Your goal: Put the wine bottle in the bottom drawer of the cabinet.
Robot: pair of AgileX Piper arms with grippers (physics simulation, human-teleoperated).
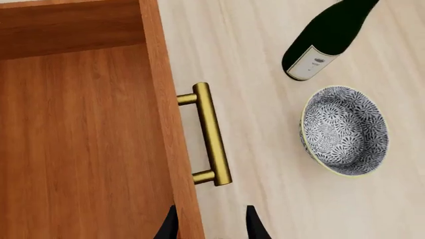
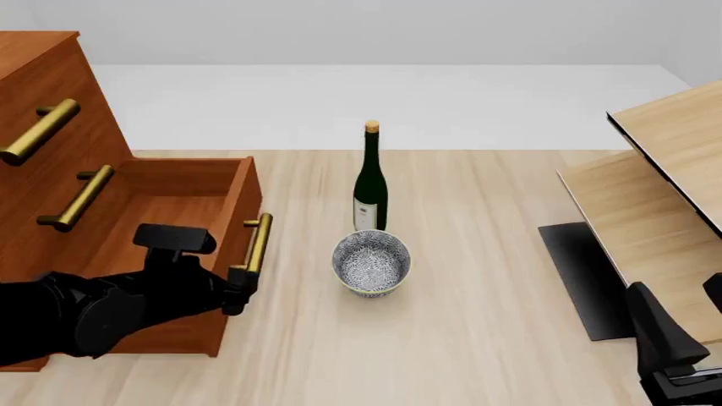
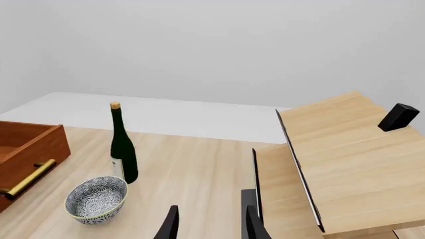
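Observation:
The wine bottle (image 2: 370, 182) stands upright on the table behind a patterned bowl; its dark-green body and white label (image 1: 312, 63) also show in the left wrist view. The cabinet (image 2: 46, 110) is at the left with its bottom drawer (image 2: 181, 203) pulled out and nothing visible inside it (image 1: 79, 149). My left gripper (image 2: 237, 288) is open at the near end of the drawer's brass handle (image 1: 211, 134), its fingertips (image 1: 254, 226) either side of the drawer front, gripping nothing. My right gripper (image 3: 210, 224) is open with nothing in it, far right of the bottle (image 3: 123, 149).
A blue-and-white patterned bowl (image 2: 371, 262) sits just in front of the bottle, right of the drawer handle. Pale wooden furniture (image 2: 665, 169) with a black panel (image 2: 581, 279) fills the right side. Upper drawers with brass handles (image 2: 40, 131) are closed. My right arm (image 2: 665, 347) is at the bottom right.

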